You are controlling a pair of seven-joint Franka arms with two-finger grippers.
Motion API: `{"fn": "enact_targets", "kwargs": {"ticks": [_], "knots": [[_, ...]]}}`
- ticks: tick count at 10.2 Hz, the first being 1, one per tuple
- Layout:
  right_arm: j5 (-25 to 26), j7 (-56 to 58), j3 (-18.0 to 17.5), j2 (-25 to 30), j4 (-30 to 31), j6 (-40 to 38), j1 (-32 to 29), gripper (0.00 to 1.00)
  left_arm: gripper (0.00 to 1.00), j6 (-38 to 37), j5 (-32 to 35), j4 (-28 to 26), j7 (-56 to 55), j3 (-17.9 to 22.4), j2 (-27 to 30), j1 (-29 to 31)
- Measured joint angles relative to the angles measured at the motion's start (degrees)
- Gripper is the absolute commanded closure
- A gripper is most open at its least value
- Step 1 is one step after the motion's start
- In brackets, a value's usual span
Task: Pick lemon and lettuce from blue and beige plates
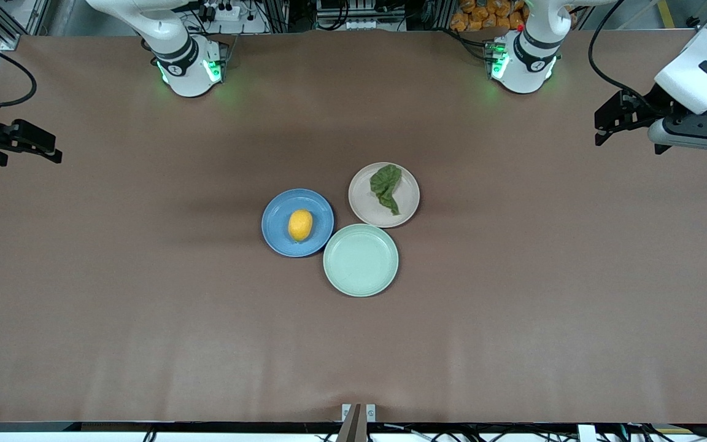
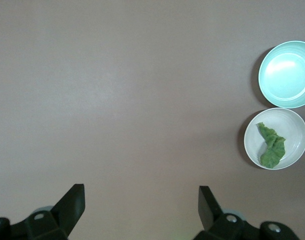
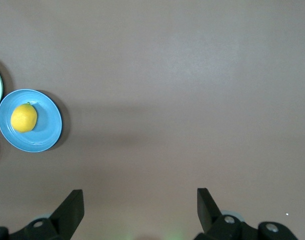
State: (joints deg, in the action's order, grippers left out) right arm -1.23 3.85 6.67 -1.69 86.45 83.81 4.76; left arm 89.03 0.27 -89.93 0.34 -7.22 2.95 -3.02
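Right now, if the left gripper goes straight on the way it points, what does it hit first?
Likely just bare table. The left gripper, open, points down at empty brown surface; the beige plate with the lettuce sits off to one side, apparently out of line.

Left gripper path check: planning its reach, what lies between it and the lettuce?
Only bare table separates the open left gripper from the lettuce, per the left wrist view.

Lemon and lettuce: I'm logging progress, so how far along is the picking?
Nothing is done yet. The lemon lies on the blue plate and the lettuce on the beige plate. Nothing is in hand: the left gripper and right gripper wait open over bare table at their own ends. Both picks remain. The mint-green plate holds nothing.
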Motion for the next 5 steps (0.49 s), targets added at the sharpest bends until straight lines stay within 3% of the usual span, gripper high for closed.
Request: {"fn": "enact_targets", "kwargs": {"ticks": [5], "knots": [[0.0, 0.0, 0.0, 0.0, 0.0, 0.0, -0.1, 0.00, 0.00, 0.0, 0.0, 0.0, 0.0, 0.7, 0.0, 0.1]]}}
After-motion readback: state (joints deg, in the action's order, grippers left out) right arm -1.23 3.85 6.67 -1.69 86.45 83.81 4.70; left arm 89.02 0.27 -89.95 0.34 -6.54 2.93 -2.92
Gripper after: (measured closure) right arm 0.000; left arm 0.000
